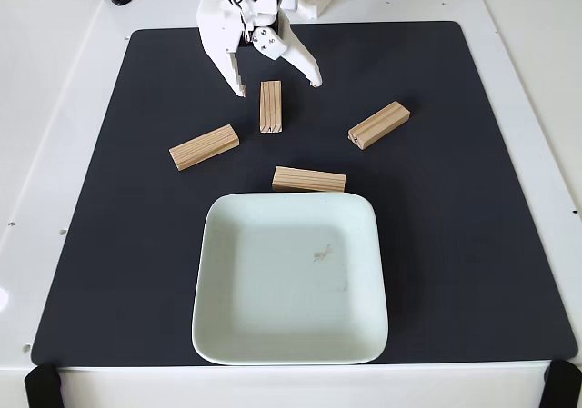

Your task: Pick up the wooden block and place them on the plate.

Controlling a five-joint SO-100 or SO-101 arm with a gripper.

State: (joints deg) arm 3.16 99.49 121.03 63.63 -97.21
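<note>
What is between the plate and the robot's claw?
In the fixed view, four wooden blocks: one by the plate's top edge, one under the open gripper, one off to each side.

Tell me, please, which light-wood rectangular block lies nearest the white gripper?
The upright-pointing light-wood block, directly between the open white gripper's fingertips; the other three lie farther down the mat.

A robotics test bench; black mat clamped on white table.

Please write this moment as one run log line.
gripper: open, above upright wooden block | plate: empty | other blocks: three on mat
</note>
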